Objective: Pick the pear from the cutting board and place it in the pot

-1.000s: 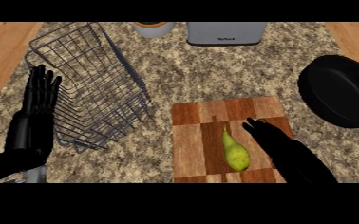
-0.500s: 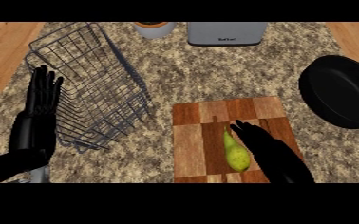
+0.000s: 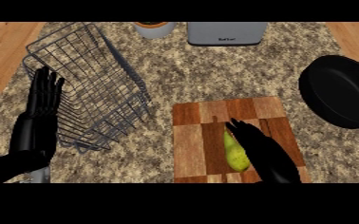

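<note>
the pear (image 3: 235, 154) lay lengthwise just left of the right hand (image 3: 261, 148), whose straight fingers grasped nothing yet.

The right hand (image 3: 263, 154) hides the pear's (image 3: 234, 155) right side.

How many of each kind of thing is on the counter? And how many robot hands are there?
Pear: 1
Cutting board: 1
Black pot: 1
Wire basket: 1
Grey appliance: 1
Cup at the back edge: 1
Robot hands: 2, the left hand and the right hand
Total: 8
</note>
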